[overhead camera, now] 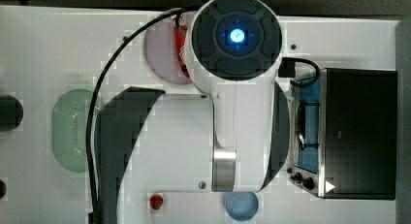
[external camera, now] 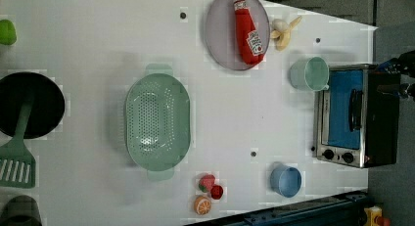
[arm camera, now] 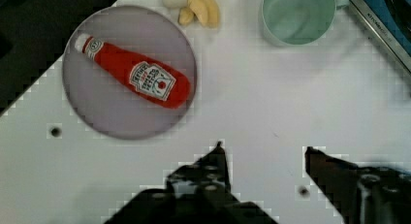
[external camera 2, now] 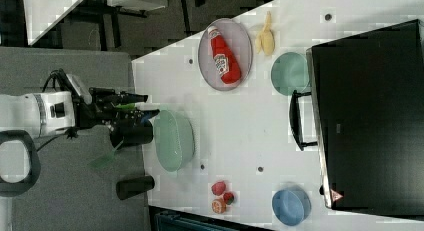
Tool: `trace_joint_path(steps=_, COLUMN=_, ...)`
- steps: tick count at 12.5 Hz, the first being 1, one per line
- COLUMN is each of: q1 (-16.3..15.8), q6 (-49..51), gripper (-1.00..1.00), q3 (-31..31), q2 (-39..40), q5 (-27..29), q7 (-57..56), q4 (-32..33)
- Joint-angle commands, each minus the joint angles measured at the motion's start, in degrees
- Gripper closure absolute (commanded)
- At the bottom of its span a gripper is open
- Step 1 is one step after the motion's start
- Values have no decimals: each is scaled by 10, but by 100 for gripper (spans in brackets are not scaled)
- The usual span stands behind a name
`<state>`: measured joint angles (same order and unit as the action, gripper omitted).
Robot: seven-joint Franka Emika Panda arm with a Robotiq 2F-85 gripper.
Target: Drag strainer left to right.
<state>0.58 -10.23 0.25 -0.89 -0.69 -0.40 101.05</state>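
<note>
Strainer (external camera: 157, 122) lies between pan (external camera: 30, 104); plate (external camera: 220, 40).

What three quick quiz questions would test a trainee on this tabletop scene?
1. True or false: the ketchup bottle lies on the plate.
2. What is between the fingers of the claw? A) strainer B) nothing C) mug
3. In the left view, which fruit lies beside the plate?

Key: 1 true. 2 B; the strainer sits untouched on the table. 3 the banana.
</note>
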Motion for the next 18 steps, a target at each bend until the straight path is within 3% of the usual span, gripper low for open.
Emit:
trace_joint_path(steps=1, q1=10, q6=104, gripper=-60, q3=-23, q2=-128, q5=-7, q7=74, q4=17)
trace_joint_path(steps=3, q1=4, q6=98, gripper=-99, q3=-14, q2=-127, q5=-2, q7=74, q4=17)
trace_joint_path(steps=8, q1=-28, q6=97, gripper=-100, q3=94, q2=-110, q5=26, q7=116, q4=18)
trace_joint_path(steps=14, q1=-33, q6=25, gripper=-100, q3=254, q2=-45, q5=25, q7=469, q4=41)
trace_joint_path(steps=18, q1=-34, q6=-132, gripper=-100, q3=320, q2=26, q5=11, q7=699, q4=108)
